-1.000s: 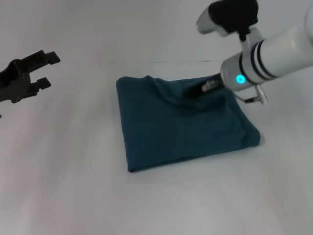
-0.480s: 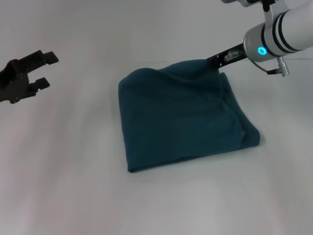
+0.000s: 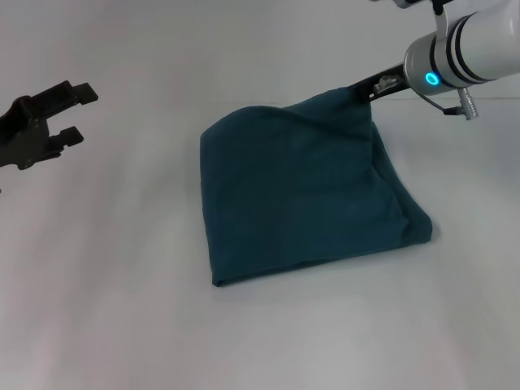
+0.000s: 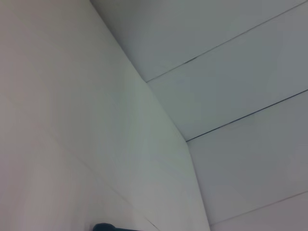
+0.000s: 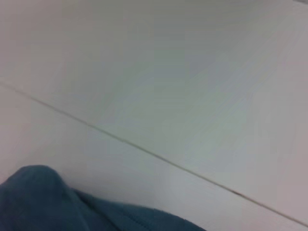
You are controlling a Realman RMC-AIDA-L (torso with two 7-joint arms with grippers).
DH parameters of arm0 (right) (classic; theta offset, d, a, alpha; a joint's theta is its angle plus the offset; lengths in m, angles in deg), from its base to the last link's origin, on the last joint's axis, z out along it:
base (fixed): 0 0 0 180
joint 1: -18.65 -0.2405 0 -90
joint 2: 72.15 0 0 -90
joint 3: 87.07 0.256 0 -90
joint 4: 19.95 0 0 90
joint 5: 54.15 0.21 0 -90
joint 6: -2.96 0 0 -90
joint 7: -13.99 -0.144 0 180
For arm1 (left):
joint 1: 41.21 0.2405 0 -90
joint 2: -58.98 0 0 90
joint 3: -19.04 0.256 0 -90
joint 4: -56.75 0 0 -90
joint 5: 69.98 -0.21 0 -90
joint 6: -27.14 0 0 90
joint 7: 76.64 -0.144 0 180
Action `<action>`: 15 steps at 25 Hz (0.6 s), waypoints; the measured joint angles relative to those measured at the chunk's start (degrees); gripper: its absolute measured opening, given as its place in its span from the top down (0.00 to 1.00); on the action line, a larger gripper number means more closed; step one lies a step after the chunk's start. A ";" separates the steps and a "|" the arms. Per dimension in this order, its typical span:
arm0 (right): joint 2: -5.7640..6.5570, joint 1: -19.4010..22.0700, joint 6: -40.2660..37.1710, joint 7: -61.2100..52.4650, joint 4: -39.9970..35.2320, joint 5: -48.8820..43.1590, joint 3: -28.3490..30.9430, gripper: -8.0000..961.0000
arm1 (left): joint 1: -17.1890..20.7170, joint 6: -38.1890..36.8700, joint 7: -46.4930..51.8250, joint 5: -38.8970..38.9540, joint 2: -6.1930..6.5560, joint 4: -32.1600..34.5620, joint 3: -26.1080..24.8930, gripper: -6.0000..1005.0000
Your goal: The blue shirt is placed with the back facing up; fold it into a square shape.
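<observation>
The right claw (image 3: 367, 89) clamps the far corner of the dark teal-blue soft cotton shirt (image 3: 305, 195), folded near-square at the centre of the white surface (image 3: 122, 309), and holds that corner raised toward one o'clock. Further pull could drag the layers askew or undo the fold. The left claw (image 3: 71, 114) hangs apart at nine o'clock.
</observation>
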 joint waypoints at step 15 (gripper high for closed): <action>2.66 -0.41 -0.68 -1.83 2.13 0.26 8.10 0.70 | 0.16 0.18 -0.27 0.00 0.04 0.00 0.00 0.09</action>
